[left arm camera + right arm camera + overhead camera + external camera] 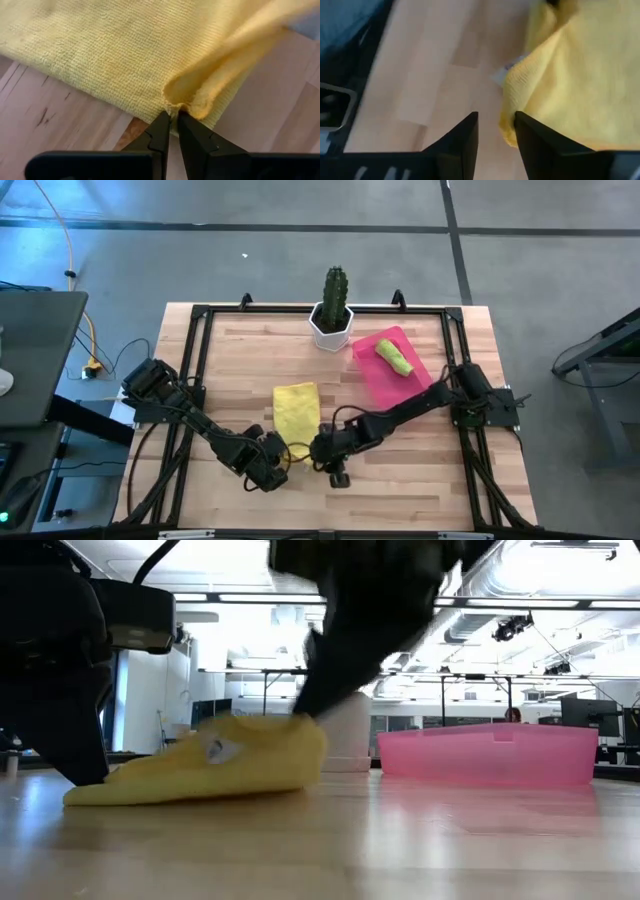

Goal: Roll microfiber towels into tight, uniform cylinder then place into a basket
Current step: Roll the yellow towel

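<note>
Yellow cloth fills the left wrist view: the yellow towel (125,50) lies mostly flat on the table (420,480), and the left end effector (172,122) has its two dark fingers (160,132) nearly pressed together on a puckered fold at the towel's near edge, pinching that bit of fabric. From that pinch the cloth rises in a soft ridge running away from the fingertips.

Just beside it, on the towel's other near corner, sits the right end effector (495,125). Its fingers stand apart with a clear gap between them, and the towel's corner lies just ahead of one fingertip, touching or almost touching it; nothing looks to be gripped there, though the angle makes that hard to confirm.

From above, the yellow towel (296,412) stretches away from both end effectors (272,470) (336,470) toward the middle of the table. In the low view it forms a low humped mound (215,762), with dark arm shapes above it.

Farther from the end effectors, beyond the right one, the pink basket (380,380) lies at an angle, and the green towel (394,358) rests inside it as a short roll. Next to the basket's far corner stands a white pot with a cactus (333,308).
</note>
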{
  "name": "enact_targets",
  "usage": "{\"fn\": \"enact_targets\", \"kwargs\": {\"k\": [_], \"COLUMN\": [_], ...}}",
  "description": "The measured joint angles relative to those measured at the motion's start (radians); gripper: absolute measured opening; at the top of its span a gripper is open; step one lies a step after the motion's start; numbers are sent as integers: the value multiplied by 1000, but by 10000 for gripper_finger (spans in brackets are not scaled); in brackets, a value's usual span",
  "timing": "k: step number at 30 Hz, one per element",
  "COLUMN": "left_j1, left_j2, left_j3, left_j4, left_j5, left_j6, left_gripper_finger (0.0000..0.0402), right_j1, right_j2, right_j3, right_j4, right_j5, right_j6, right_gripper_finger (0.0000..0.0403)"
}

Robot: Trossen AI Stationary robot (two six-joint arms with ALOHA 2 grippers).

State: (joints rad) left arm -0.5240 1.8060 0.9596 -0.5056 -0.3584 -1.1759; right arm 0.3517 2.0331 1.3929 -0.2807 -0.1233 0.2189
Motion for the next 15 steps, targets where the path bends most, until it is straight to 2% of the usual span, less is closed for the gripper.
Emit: {"fn": "enact_targets", "kwargs": {"k": [3, 7, 11, 15], "left_j1": [0, 0, 0, 0], "left_j2": [0, 1, 1, 2], "left_j3": [0, 0, -1, -2], "left_j4": [0, -2, -3, -4], "left_j5": [0, 1, 3, 4], "left_j6": [0, -1, -1, -1], "left_gripper_finger": [33, 33, 33, 33], "right_j1": [36, 87, 116, 123], "right_j2": [0, 0, 4, 35], "right_j3": [66, 94, 68, 11], "right_j4": [-37, -30, 9, 90], "right_j5": [31, 137, 224, 229], "right_j6": [-127, -224, -220, -212], "right_gripper_finger": [121, 122, 122, 122]}}
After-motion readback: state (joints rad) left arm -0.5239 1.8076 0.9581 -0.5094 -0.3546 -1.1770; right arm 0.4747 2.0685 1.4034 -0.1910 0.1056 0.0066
